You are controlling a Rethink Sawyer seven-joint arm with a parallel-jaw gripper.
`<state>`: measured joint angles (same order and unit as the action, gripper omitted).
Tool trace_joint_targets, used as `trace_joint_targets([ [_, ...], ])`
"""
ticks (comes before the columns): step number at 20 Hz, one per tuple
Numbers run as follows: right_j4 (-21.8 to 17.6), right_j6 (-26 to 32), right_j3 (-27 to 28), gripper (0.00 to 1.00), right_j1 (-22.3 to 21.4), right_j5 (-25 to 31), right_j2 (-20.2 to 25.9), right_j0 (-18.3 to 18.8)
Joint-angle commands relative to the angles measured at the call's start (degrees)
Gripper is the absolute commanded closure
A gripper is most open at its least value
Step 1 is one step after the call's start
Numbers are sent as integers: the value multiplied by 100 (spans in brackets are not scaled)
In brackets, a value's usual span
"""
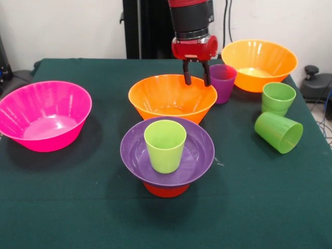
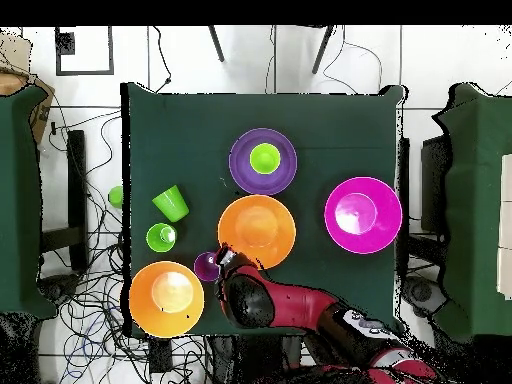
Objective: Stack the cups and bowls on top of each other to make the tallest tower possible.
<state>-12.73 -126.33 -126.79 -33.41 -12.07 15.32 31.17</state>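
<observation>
The tower stands at the front middle: a red bowl [image 1: 166, 190] right side up, a purple bowl [image 1: 136, 155] on it, and a yellow-green cup [image 1: 165, 146] upright in the purple bowl; it also shows in the overhead view [image 2: 263, 160]. My gripper [image 1: 196, 79] is open and empty. It hangs over the far rim of the middle orange-yellow bowl [image 1: 166, 98], just beside the translucent purple cup [image 1: 224, 83]. A second orange-yellow bowl [image 1: 258, 63] stands at the back right. One green cup [image 1: 278, 97] stands upright and another [image 1: 279, 132] lies on its side at the right.
The big pink bowl [image 1: 44, 114] stands at the left. In the overhead view my arm [image 2: 290, 305] reaches in from the bottom, and a small green thing [image 2: 116, 196] lies off the table's edge among cables. A black knob [image 1: 311, 70] sits beyond the right edge.
</observation>
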Motion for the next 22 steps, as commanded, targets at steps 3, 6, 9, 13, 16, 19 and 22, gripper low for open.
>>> trace_joint_targets([
  [3,525,-901,274,0,-252,473,354,-243],
  [6,704,-948,409,0,-172,407,294,-409],
  [9,950,-989,631,0,-18,314,232,-629],
  [13,1219,-1021,698,0,-65,358,206,-801],
  [16,1340,-971,705,0,-131,467,253,-804],
  [19,1375,-918,780,0,-15,390,259,-831],
  [22,1328,-820,887,0,116,374,292,-756],
])
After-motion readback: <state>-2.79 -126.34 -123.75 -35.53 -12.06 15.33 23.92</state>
